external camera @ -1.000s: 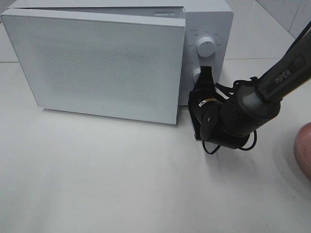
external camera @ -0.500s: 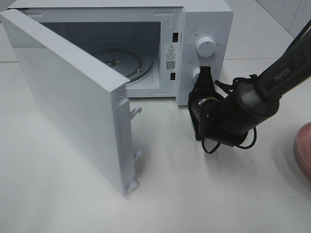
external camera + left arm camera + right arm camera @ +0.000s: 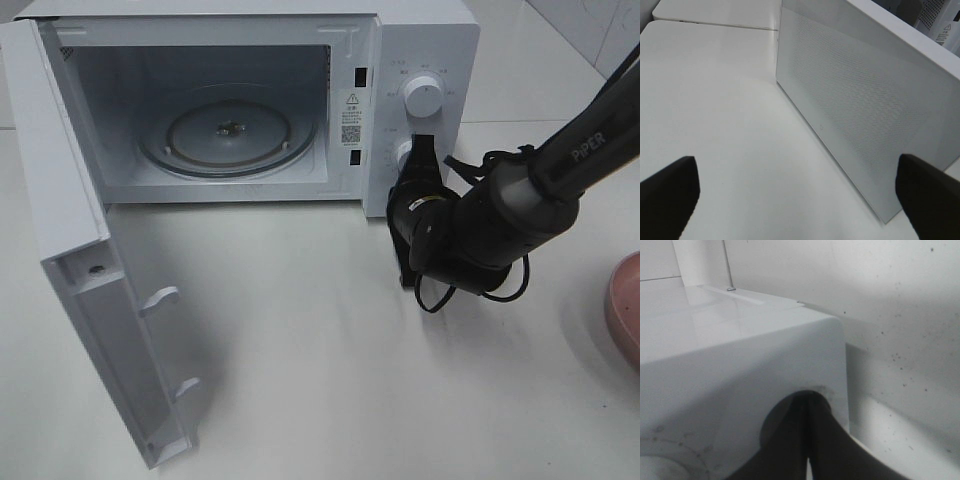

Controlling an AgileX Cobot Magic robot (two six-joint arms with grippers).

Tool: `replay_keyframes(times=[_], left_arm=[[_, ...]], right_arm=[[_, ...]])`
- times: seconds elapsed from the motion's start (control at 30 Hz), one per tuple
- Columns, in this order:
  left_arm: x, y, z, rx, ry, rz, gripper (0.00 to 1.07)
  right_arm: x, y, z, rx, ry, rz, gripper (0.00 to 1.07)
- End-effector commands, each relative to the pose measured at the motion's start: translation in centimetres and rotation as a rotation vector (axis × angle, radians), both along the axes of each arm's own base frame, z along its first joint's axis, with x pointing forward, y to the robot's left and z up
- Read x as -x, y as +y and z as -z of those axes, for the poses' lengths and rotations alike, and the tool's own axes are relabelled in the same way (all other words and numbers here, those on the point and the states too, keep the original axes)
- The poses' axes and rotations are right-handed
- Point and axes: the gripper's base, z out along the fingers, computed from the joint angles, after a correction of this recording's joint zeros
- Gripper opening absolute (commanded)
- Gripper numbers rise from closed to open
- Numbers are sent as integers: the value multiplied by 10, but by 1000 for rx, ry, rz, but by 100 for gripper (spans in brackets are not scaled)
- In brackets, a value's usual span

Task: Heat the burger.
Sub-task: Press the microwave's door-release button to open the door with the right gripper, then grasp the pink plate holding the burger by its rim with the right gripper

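The burger is out of view. The white microwave (image 3: 425, 40) stands at the back with its door (image 3: 70, 230) swung wide to the left, baring the empty glass turntable (image 3: 228, 132). My right gripper (image 3: 422, 148) is shut, its joined tips resting against the lower control (image 3: 404, 156) of the panel, under the upper knob (image 3: 422, 97). The right wrist view shows those closed fingers (image 3: 790, 440) meeting at a round recess in the microwave's front (image 3: 740, 355). My left gripper (image 3: 800, 200) is open with nothing between its fingers (image 3: 667, 192), facing the door's perforated outer face (image 3: 865, 100).
A pink plate (image 3: 625, 315) pokes in at the right edge of the table. The open door juts toward the front left of the white tabletop (image 3: 330, 380). The right arm's dark body and cables lie just right of the microwave.
The microwave door has swung from ajar to wide open toward the left, exposing the cavity and turntable. The right gripper has stayed at the lower control.
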Motion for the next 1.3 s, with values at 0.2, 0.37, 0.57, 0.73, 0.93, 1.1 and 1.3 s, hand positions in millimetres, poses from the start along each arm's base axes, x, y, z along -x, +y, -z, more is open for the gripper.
replay_keyframes(times=[0.2, 0.37, 0.57, 0.73, 0.93, 1.1, 1.3], left_arm=[[2, 0, 1, -1, -12, -2, 100], [2, 0, 1, -1, -12, -2, 100], [2, 0, 1, -1, -12, -2, 100], [2, 0, 1, -1, -12, -2, 100], [2, 0, 1, -1, -12, -2, 100], [2, 0, 1, -1, -12, -2, 100], [2, 0, 1, -1, -12, -2, 100]], right_arm=[[-6, -5, -25, 33, -68, -88, 0], [13, -9, -22, 73, 34, -166, 0], [25, -15, -23, 112, 68, -194, 0], [48, -26, -30, 211, 114, -274, 0], [63, -33, -45, 339, 128, -399, 0], [78, -33, -61, 562, 149, -659, 0], [87, -38, -70, 738, 182, -920, 0]])
